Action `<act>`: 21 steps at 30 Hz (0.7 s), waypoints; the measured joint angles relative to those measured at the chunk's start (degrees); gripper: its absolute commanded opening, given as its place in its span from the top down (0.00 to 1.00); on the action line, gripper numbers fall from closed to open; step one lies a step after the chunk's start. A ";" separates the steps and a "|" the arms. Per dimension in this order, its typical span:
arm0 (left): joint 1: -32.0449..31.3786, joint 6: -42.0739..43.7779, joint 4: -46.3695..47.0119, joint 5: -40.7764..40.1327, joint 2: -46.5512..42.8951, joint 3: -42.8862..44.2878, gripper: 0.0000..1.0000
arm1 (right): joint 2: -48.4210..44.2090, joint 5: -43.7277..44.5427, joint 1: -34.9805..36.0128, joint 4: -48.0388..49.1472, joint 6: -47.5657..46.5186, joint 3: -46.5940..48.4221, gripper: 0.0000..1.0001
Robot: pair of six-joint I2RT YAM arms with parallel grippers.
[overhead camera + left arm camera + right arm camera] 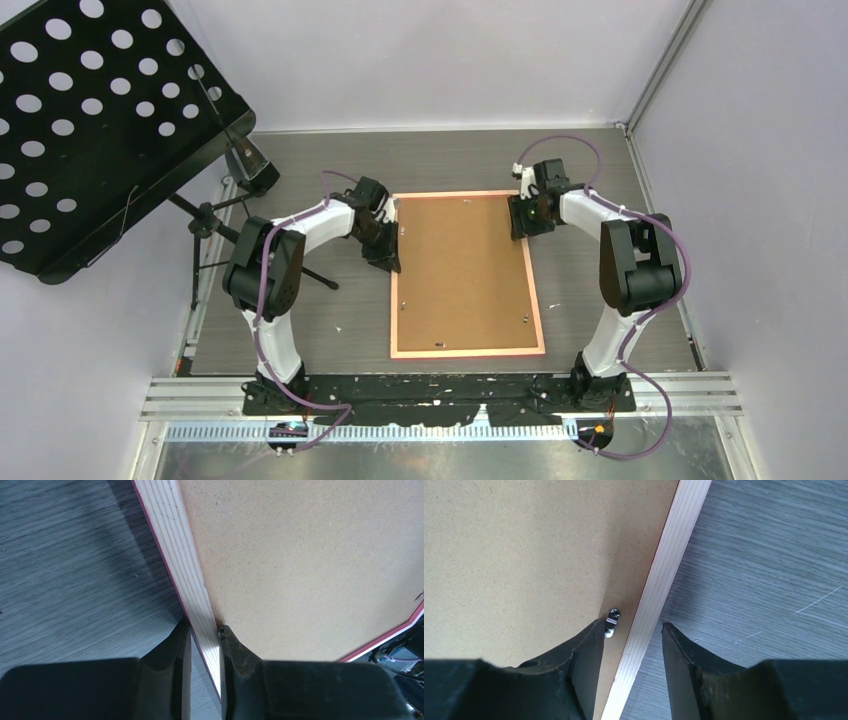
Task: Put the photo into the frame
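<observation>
The frame (468,352) looks light and stiff, best held by its thin rails; left gripper (205,632) clamps one; right gripper (633,630) straddles the other, jaws apart.

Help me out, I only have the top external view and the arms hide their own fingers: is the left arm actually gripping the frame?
Observer: Yes. In the left wrist view the left gripper is shut on a side rail of the frame, with one finger on the table side and one on the board side.
Operator: Is the right one clamped on its rail too?
Observer: No. The right wrist view shows the right gripper open astride the opposite rail, with a clear gap between the rail and the finger over the backing board.
</observation>
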 measured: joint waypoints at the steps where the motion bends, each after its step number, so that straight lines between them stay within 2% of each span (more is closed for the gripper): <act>1: 0.00 0.00 0.00 0.00 0.02 0.00 1.00 | -0.02 -0.09 0.00 -0.09 -0.09 0.00 0.52; 9: 0.11 -0.02 0.00 0.02 0.02 0.00 1.00 | -0.02 0.09 0.09 -0.72 -1.20 0.31 0.62; 21: 0.22 -0.44 0.09 0.02 0.02 0.00 1.00 | -0.02 1.49 0.15 -2.43 -4.00 1.27 0.68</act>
